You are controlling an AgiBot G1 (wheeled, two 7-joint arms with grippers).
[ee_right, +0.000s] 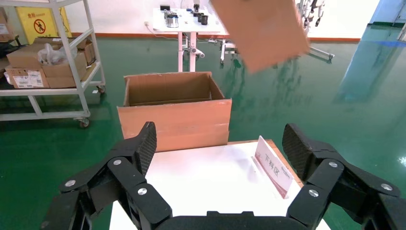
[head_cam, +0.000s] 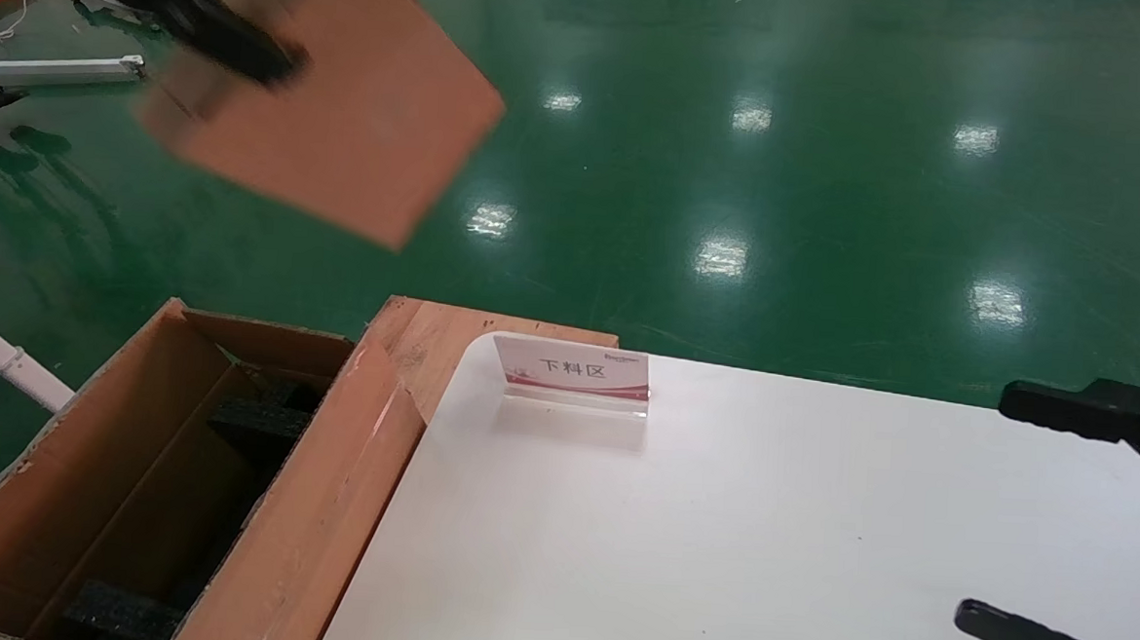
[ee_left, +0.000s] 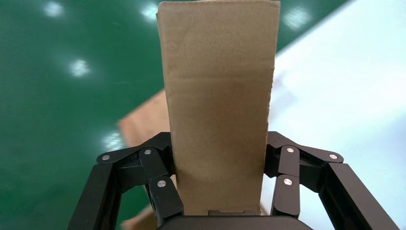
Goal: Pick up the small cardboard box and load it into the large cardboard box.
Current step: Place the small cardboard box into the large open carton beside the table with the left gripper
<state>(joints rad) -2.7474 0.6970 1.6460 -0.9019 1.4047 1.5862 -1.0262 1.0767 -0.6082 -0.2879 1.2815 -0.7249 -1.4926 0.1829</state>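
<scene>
My left gripper (head_cam: pixel 243 44) is shut on the small cardboard box (head_cam: pixel 347 113), a plain orange-brown carton held high in the air at the upper left, above the green floor. In the left wrist view the small box (ee_left: pixel 218 110) fills the space between the fingers (ee_left: pixel 165 191). It also shows in the right wrist view (ee_right: pixel 261 31). The large cardboard box (head_cam: pixel 162 474) stands open at the lower left beside the table, with black foam pieces (head_cam: pixel 257 419) inside; it also shows in the right wrist view (ee_right: pixel 174 112). My right gripper (head_cam: pixel 1038 520) is open and empty over the table's right edge.
A white table (head_cam: pixel 763 545) fills the lower right, with a small sign stand (head_cam: pixel 572 371) near its far left corner. A wooden board edge (head_cam: pixel 413 336) lies between table and large box. A shelf rack (ee_right: pixel 48 62) with cartons stands farther off.
</scene>
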